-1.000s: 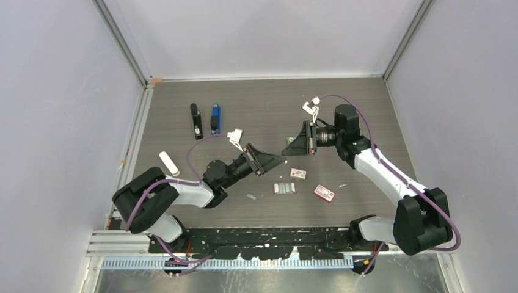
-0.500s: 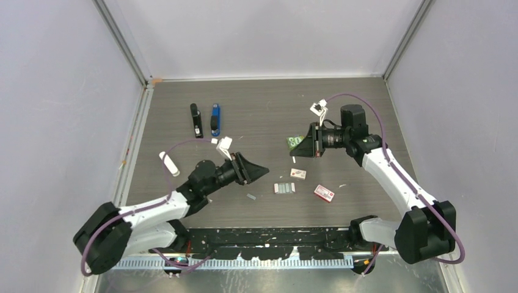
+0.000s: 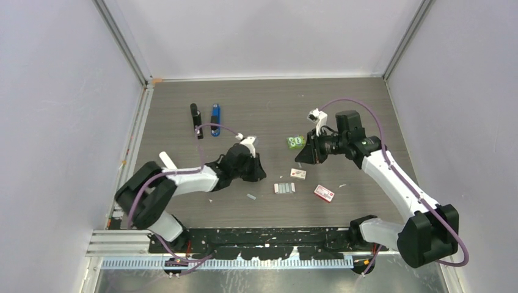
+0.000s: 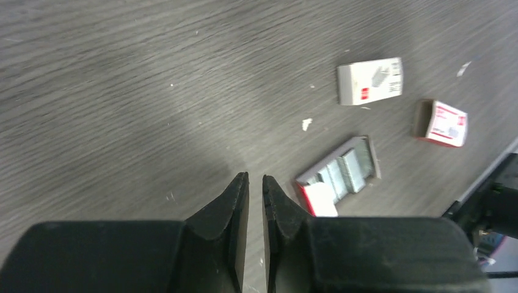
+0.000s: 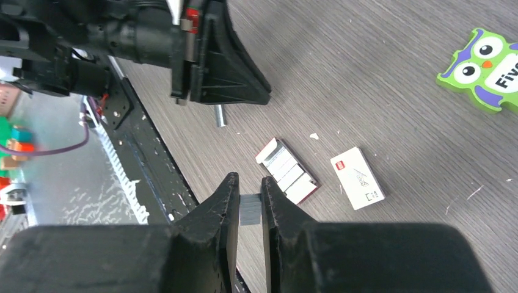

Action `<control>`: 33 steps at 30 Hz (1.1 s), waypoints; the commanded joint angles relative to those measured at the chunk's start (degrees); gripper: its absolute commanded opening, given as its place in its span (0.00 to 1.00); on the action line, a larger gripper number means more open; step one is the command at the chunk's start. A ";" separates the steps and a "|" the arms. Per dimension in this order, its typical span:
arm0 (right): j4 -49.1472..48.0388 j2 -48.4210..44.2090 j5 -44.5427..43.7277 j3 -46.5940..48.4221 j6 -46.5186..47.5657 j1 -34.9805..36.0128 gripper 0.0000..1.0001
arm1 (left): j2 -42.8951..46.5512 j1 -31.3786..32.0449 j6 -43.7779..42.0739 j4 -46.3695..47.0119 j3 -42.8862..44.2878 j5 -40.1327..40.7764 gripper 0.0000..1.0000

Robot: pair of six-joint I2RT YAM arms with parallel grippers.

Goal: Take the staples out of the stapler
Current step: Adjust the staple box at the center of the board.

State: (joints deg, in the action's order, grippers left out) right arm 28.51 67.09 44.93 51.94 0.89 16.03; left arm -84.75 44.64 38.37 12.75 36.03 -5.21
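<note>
A grey staple strip [image 5: 250, 209] is clamped in the right pincer [image 5: 249, 180], above the desk [image 5: 379, 79] near an open box of staples [image 5: 287, 172]. The left pincer [image 4: 255, 178] is almost together and empty. The black stapler [image 3: 195, 120] and blue stapler [image 3: 215, 118] lie well apart from both arms. The strip probably only needs setting down.

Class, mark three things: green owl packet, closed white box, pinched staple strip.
green owl packet [image 5: 479, 64], right wrist view, owl's face
closed white box [image 5: 357, 178], right wrist view, top face
staple strip [image 5: 250, 209], right wrist view, exposed grey face
</note>
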 commanded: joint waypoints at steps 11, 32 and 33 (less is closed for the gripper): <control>6.37 3.44 -10.86 0.51 6.20 10.17 0.17 | -15.47 -0.26 -1.51 12.55 2.99 -9.49 0.13; -3.97 9.75 -14.39 -4.83 -2.98 16.06 0.18 | -18.19 2.99 7.19 29.48 -8.45 -10.92 0.11; -3.90 10.07 -15.01 -4.77 -2.69 16.53 0.18 | -18.17 3.28 7.45 29.70 -8.70 -10.66 0.11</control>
State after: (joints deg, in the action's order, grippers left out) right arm 27.18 76.38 31.92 47.11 -1.67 31.18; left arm -101.23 46.37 45.23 44.03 29.39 -17.58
